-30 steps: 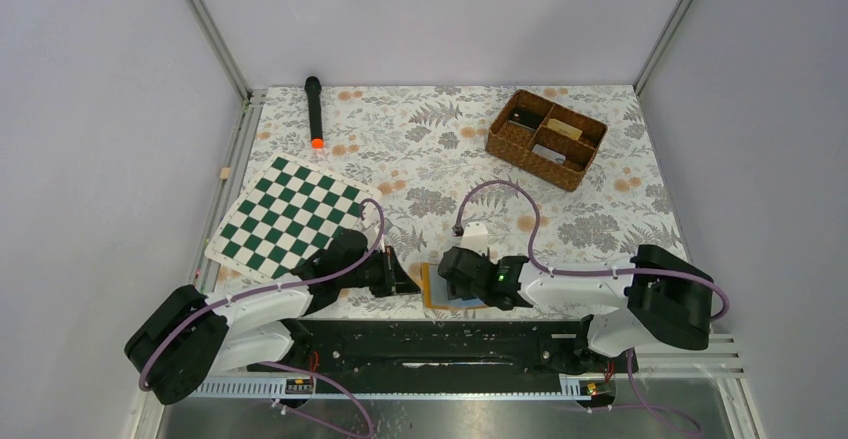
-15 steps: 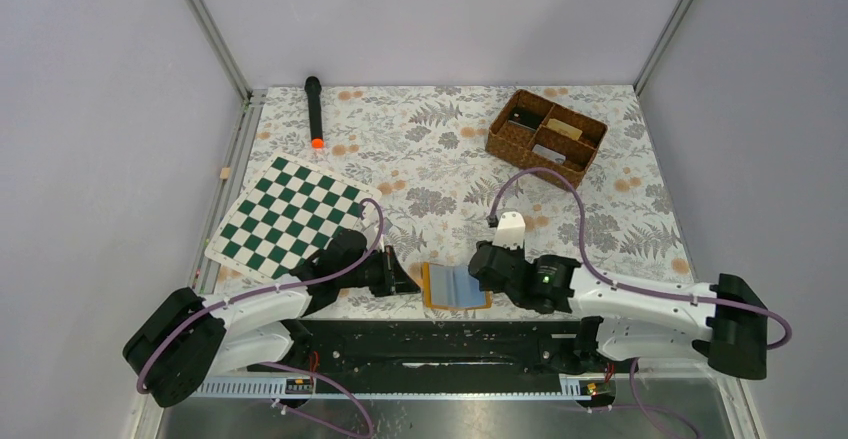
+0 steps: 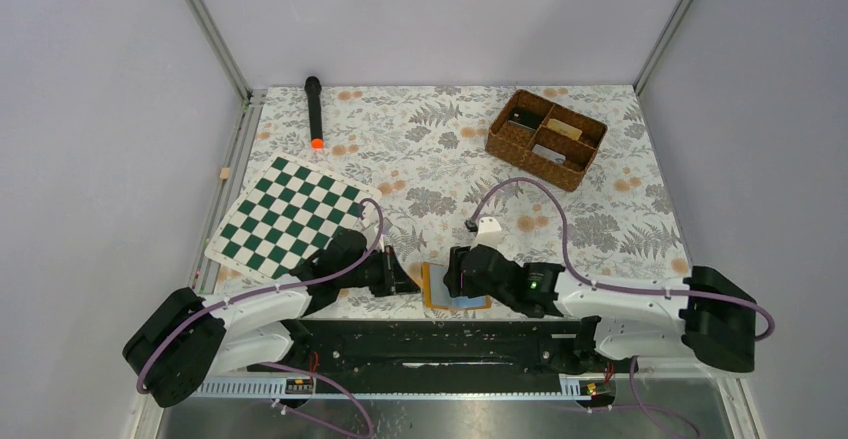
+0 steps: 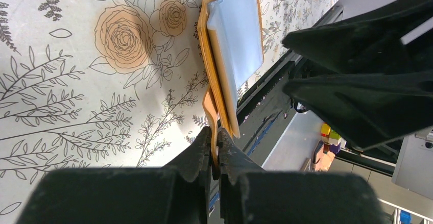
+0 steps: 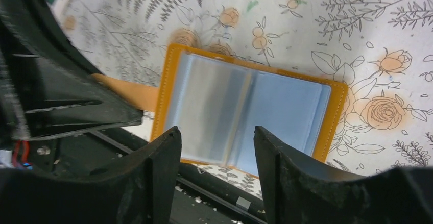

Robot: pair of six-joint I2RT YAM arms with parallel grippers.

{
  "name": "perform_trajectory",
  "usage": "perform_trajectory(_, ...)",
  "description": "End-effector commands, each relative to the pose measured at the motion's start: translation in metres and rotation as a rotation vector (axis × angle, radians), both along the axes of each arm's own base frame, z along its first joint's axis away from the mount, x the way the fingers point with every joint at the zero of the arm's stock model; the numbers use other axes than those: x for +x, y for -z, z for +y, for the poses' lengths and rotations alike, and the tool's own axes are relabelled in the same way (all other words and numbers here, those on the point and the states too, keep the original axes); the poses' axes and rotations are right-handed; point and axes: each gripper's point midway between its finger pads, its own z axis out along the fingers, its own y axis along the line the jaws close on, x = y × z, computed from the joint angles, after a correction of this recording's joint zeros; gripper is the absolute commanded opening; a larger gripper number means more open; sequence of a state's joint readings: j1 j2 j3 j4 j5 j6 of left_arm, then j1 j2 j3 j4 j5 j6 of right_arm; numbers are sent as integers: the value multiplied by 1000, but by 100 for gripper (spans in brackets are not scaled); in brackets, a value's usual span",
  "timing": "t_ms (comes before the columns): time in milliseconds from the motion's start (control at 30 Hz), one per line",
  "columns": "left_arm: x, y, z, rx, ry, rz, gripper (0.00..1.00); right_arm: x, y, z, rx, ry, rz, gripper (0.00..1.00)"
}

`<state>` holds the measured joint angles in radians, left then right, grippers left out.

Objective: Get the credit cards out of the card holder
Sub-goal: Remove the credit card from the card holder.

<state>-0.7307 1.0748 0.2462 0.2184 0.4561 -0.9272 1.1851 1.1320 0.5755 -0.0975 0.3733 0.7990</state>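
Back over the card holder (image 3: 431, 288) comes the right gripper (image 3: 458, 271), which half a second ago had drawn off to the side away from the chessboard mat (image 3: 285, 217); the left arm has not shifted. From where I stand, the holder lies open and flat on the flowered table (image 3: 420, 149), just past the mat's near right corner, right at the table's near edge.

The left gripper (image 4: 214, 132) reaches in from the mat side and is clenched on the holder's orange tab (image 4: 209, 106), pinning it low against the cloth. The right gripper (image 5: 217, 137) hangs above the open holder (image 5: 245, 106) with its fingers (image 5: 166, 152) spread and nothing between them; whether it touches the sleeves I cannot tell.

Inside, the half farther from the mat shows a light blue card (image 5: 288, 117) still in its clear sleeve; the other half looks grey and blurred.

Beyond the mat's far corner lies a black microphone (image 3: 314, 111), and well off to the mat's right sits a wicker basket (image 3: 528, 162).
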Motion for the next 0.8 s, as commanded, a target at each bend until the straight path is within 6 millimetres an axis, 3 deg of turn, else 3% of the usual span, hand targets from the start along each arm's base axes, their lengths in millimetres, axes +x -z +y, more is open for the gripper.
perform_trajectory(0,7,-12,-5,-34,-3,-49,0,2,-3,21,13,-11,23,63)
perform_trajectory(133,6,-10,-5,-32,-3,-47,0,-1,6,33,23,-30,62,73)
perform_trajectory(367,6,-11,-5,-36,-3,-50,0,-5,25,38,-16,-32,111,75)
perform_trajectory(767,6,-15,-6,-41,6,-53,0,-4,38,36,-48,-22,123,61)
